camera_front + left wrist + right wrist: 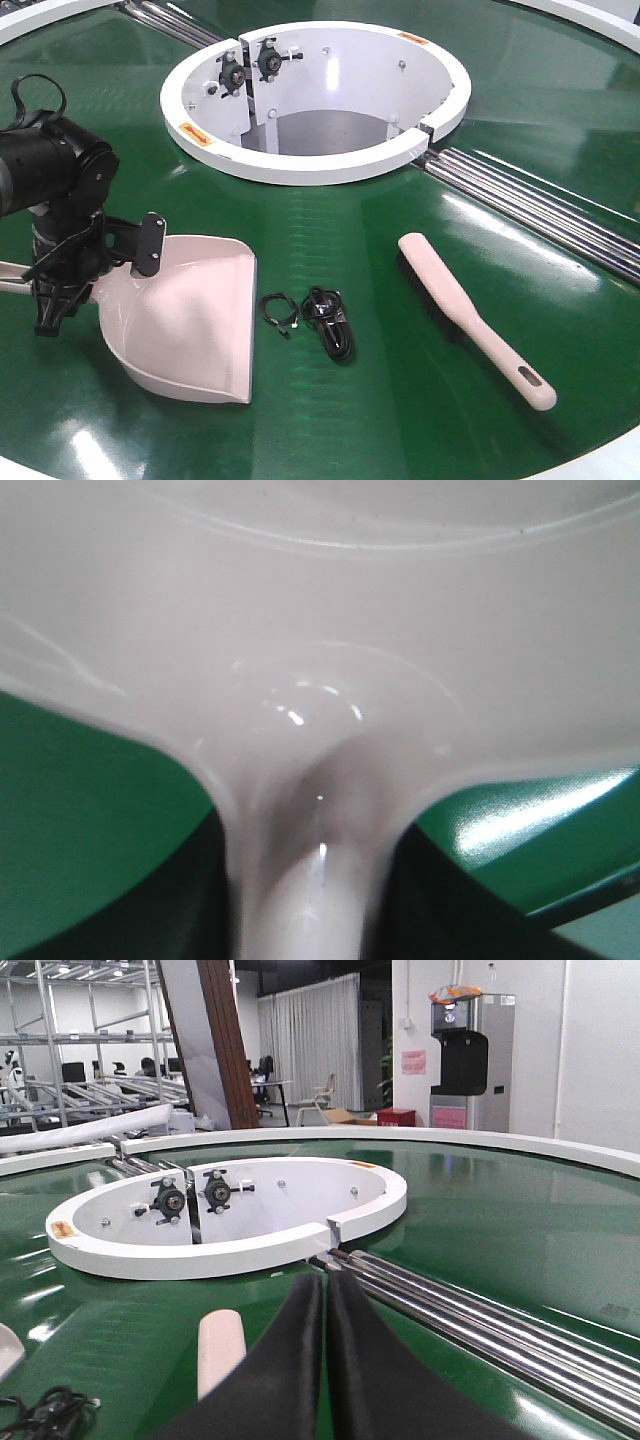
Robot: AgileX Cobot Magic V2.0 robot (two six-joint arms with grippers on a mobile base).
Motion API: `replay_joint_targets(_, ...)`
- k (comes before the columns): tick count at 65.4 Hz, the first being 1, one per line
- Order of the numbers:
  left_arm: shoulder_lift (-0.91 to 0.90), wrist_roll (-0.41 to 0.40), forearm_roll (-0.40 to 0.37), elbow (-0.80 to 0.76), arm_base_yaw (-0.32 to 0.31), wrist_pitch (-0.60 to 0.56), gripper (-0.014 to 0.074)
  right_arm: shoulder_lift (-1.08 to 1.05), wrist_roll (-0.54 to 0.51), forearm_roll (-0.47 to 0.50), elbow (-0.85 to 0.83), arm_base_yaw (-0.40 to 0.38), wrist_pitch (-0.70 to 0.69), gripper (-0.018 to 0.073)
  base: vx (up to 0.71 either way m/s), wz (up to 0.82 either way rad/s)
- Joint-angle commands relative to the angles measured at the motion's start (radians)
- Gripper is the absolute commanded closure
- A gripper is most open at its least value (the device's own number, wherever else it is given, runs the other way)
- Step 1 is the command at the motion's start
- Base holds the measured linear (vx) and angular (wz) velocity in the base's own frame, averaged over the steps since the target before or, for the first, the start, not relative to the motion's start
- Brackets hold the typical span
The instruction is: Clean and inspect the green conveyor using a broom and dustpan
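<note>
Starting at the left pincer, left edge of the front view: clamped on the long straight handle of the pale pink-beige plastic scoop dustpan. Dark fingers hugging the handle neck at the bottom of the left wrist view. Pan down flat on the glossy dark-green conveyor belt, lower left, front lip facing right. Just right of that lip, a small tangle of black cable. Further right and well apart, the long flat pink-beige plastic broom, black bristles along its left edge, slotted handle end pointing lower right. Now the right pincer: pressed together, gripping nothing, the broom's pale rounded end just left of it. Beyond, upper centre, the white ring-shaped hub, silver metal rails running off right.
</note>
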Motion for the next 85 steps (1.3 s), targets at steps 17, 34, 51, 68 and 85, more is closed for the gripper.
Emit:
replay_joint_targets(17,-0.048,-0.01,0.017,-0.029,-0.005,0.036,0.0603,0.461,0.002,0.045,-0.385,-0.007,0.25,0.0568,0.0,0.0)
replay_joint_targets(34,-0.048,-0.01,0.017,-0.029,-0.005,0.036,0.0603,0.66,0.0,0.06,-0.419,-0.007,0.272,0.0565,0.0,0.0)
replay_joint_targets(51,-0.048,-0.01,0.017,-0.029,-0.005,0.037,0.0603,0.84,-0.104,0.056,-0.612,-0.007,0.507,0.0433,0.0,0.0)
replay_joint_targets(68,-0.048,-0.01,0.017,-0.029,-0.005,0.037,0.0603,1.037,-0.259,0.154,-0.786,-0.003,0.62,0.01,0.0,0.0)
replay_joint_targets(85,-0.048,-0.01,0.017,-0.029,-0.005,0.037,0.0603,1.229,-0.186,0.089,-0.962,0.136,0.724,0.0009,0.0,0.0)
